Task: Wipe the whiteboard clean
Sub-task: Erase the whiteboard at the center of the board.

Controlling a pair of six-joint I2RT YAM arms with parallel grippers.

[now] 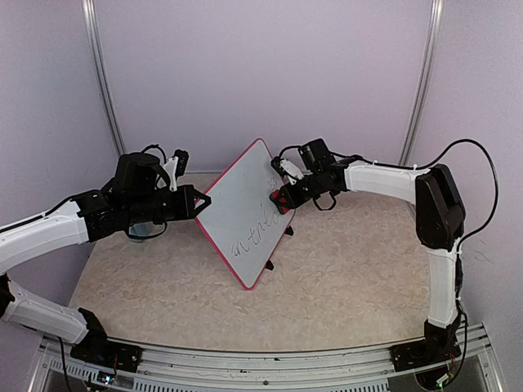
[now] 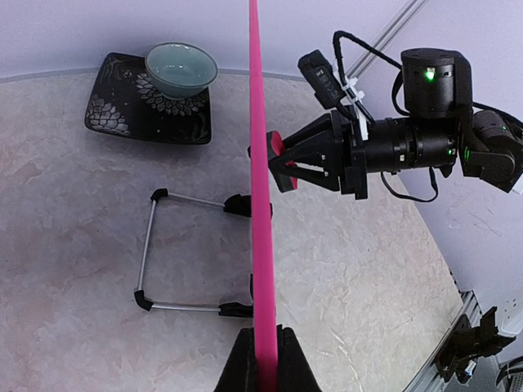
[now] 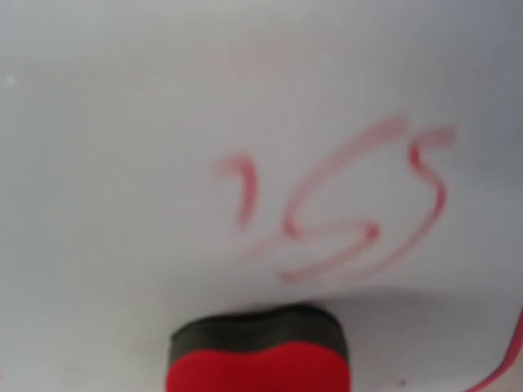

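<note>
Top external: 2 arms, 1 whiteboard (image 1: pixel 242 206) mid-table, tilted with one corner high and one low; can't tell if the low corner touches the table (image 1: pixel 351 261). Left gripper (image 1: pixel 197 202) has its fingers shut narrow on the board's pink-red frame at the left edge. Left wrist confirms this, with the frame (image 2: pixel 260 163) edge-on and pinched between both fingers (image 2: pixel 245 369). Right gripper (image 1: pixel 282 198) holds 1 red eraser (image 1: pixel 284 201), pressed flat on the board face near its right edge. One line of dark handwriting on the lower half of the board, upper half has a few faint marks near the eraser. Right wrist: board face (image 3: pixel 163 90) fills the view, with a few faint blurred reddish strokes just above the eraser (image 3: pixel 260 363), which has a black felt side against the board and a red body behind it. Left wrist also shows the right gripper (image 2: pixel 282 161) with the eraser (image 2: pixel 275 153) touching the far side of the frame, 1 wire stand (image 2: pixel 147 253) on the table behind the board, and 1 teal bowl (image 2: pixel 181 69) sitting on 1 black patterned plate (image 2: pixel 114 118), well apart from the board
</note>
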